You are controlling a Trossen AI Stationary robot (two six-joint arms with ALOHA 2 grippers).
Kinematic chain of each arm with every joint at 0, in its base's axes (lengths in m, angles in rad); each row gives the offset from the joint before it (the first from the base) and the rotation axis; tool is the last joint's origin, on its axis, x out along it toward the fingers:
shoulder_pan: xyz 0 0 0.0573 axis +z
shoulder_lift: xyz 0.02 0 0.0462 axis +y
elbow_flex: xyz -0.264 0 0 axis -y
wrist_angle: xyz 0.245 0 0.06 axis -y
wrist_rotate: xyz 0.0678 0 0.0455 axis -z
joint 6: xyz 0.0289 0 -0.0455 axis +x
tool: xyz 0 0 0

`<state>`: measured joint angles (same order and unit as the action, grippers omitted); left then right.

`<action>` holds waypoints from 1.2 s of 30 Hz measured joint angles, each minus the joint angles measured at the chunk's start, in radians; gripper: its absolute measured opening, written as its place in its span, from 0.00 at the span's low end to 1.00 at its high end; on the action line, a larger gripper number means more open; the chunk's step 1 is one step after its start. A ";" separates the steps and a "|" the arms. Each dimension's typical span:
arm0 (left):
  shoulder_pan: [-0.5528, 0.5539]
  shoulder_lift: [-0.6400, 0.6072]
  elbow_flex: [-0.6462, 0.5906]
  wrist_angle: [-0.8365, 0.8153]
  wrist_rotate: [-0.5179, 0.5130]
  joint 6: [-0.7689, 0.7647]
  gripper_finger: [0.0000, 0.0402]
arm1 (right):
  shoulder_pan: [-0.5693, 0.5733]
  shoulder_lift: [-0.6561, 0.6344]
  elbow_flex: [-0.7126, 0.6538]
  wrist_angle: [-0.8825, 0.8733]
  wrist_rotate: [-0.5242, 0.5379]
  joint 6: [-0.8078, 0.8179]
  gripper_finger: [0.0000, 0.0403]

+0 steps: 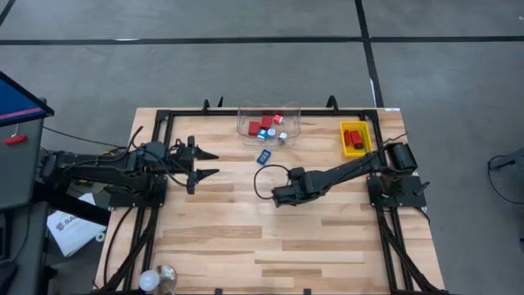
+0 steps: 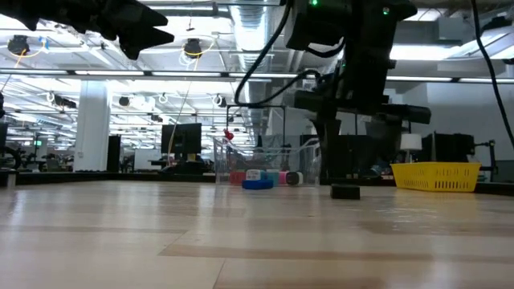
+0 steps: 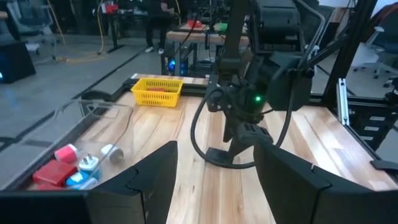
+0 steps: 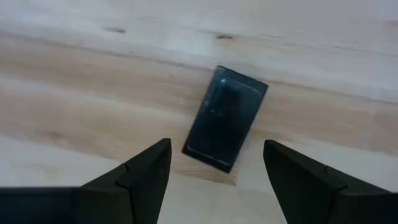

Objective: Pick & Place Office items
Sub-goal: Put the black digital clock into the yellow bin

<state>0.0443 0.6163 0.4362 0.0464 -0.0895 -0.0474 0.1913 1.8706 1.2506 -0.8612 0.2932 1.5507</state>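
smooth pale wood table [image 4: 74, 81], glossy dark plastic rectangle [image 4: 225, 118], clear plastic tub [image 1: 268, 123].

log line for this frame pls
right gripper: open, above dark flat rectangle on table | left gripper: open, idle, raised | nothing held

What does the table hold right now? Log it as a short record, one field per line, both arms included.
left gripper: raised above the table's left part, fingers open, holding nothing
right gripper: low over the table's middle, fingers open, a flat dark rectangle lying on the wood between them, not gripped
clear tub: at the far edge, red and blue-white pieces inside
blue piece: on the wood just in front of the tub
yellow tray: far right, red pieces inside
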 joint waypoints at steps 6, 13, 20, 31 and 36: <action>0.002 0.000 0.004 0.030 0.011 0.041 0.52 | 0.003 0.017 0.001 0.018 0.056 0.090 0.62; 0.002 0.000 0.028 0.032 0.017 0.062 0.52 | -0.029 0.060 -0.011 0.032 0.050 0.086 0.62; 0.002 -0.001 0.028 0.043 0.017 0.069 0.52 | -0.044 0.103 -0.014 0.065 0.022 0.048 0.62; 0.002 0.000 0.028 0.044 0.017 0.069 0.52 | -0.047 0.146 -0.008 0.066 -0.003 0.020 0.58; 0.002 0.000 0.028 0.045 0.016 0.069 0.52 | -0.047 0.147 -0.008 0.073 -0.008 0.017 0.43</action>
<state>0.0463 0.6159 0.4644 0.0910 -0.0731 0.0216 0.1444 2.0178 1.2423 -0.7885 0.2848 1.5682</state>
